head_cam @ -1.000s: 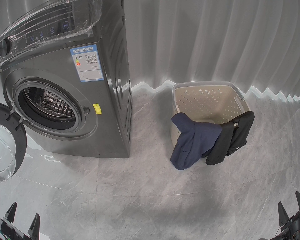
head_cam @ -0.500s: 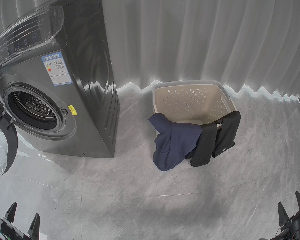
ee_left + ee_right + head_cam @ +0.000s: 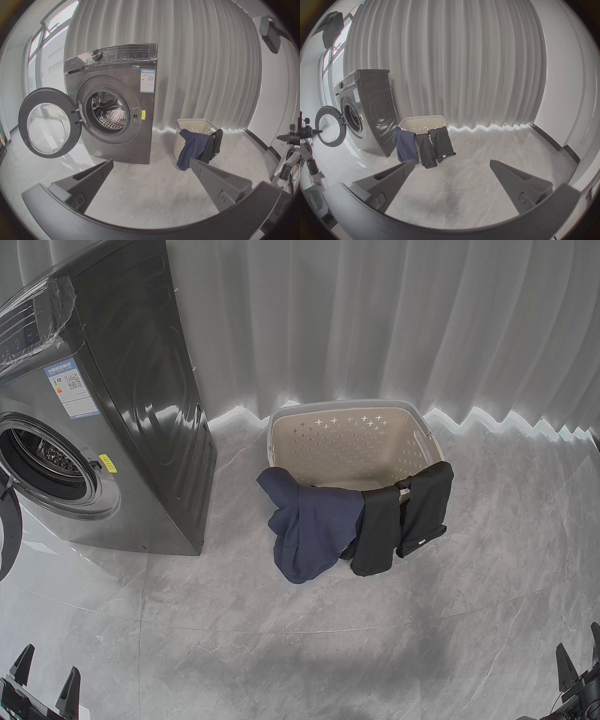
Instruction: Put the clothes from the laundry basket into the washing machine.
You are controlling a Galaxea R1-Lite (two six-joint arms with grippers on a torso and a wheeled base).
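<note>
Nothing loaded: navy garment (image 3: 312, 527), black garments (image 3: 375, 530) drape laundry basket (image 3: 347, 404) beside open washing machine (image 3: 144, 415); left gripper (image 3: 150, 162), right gripper (image 3: 451, 162) jaws apart, empty.

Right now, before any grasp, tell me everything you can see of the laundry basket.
The laundry basket is a squarish tub of cream plastic with a grey rim, its walls pierced with rows of star-shaped holes. It stands upright on the grey floor before the white curtain, right of the washing machine and apart from it. Over its near rim hang a navy garment, a black garment next to it and another black piece at the corner.
</note>
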